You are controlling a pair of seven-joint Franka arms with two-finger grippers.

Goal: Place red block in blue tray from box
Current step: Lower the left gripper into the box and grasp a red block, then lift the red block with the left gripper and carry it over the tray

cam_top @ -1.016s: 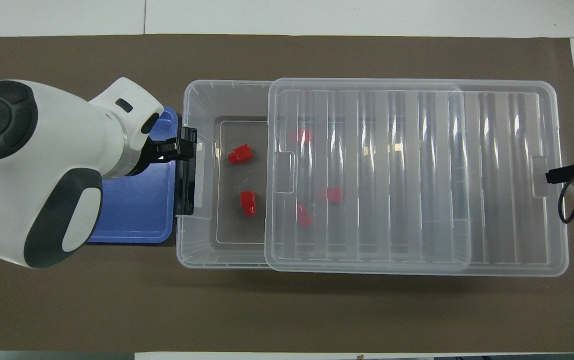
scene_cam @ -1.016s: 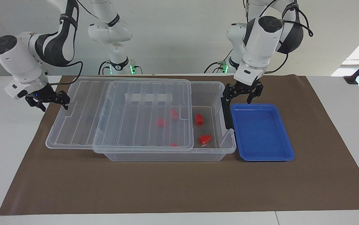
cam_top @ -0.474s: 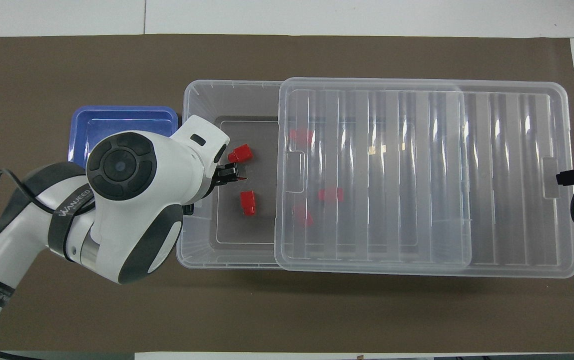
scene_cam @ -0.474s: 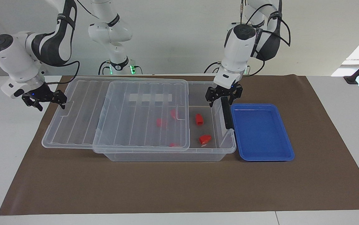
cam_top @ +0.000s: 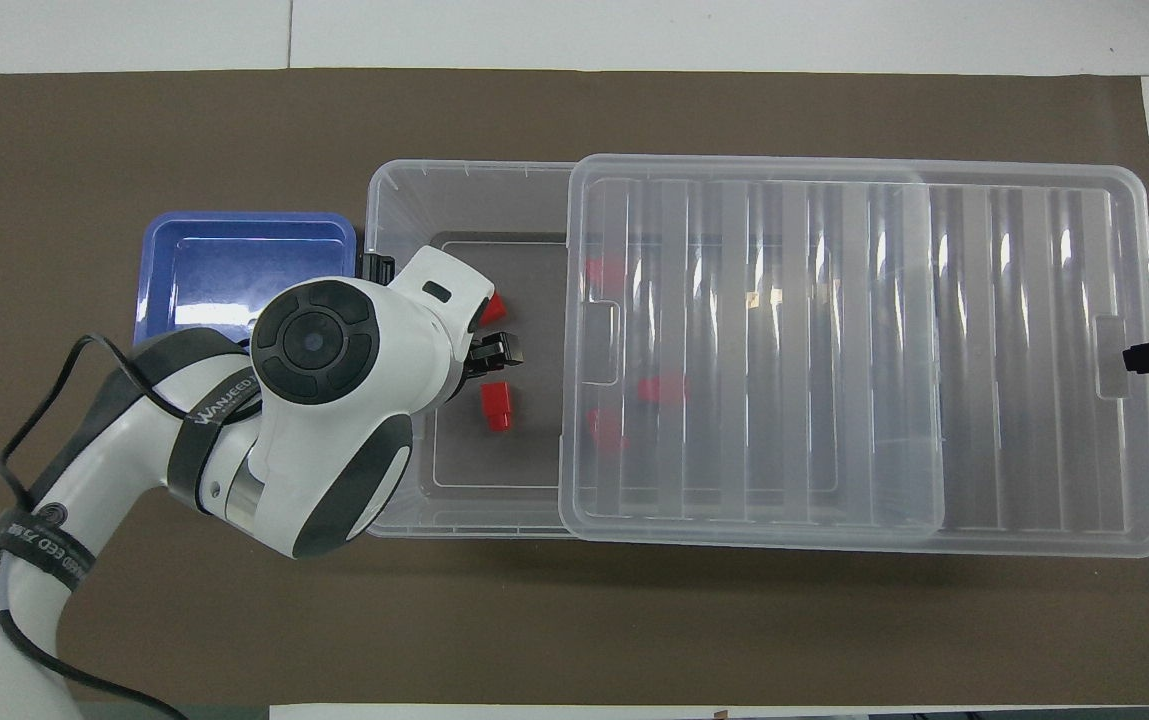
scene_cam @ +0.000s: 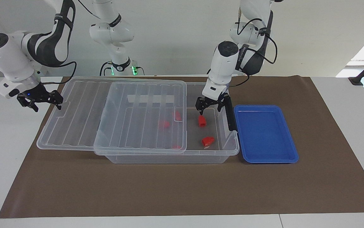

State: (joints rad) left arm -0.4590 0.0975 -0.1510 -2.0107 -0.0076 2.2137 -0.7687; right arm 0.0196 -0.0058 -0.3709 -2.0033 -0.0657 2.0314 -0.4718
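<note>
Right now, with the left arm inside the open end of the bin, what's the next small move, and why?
Probably lower the left gripper straight down and close on the small red plastic block below it. The fingers stand open just above that block in the uncovered end of the clear plastic box, and the shallow blue plastic tray beside the box holds nothing.

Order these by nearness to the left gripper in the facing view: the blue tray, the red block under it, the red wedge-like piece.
Left gripper, open, over the box's uncovered end.
1. Red block: just below the fingertips.
2. Red wedge-like piece: farther from the robots, in the box.
3. Blue tray: beside the box.
</note>
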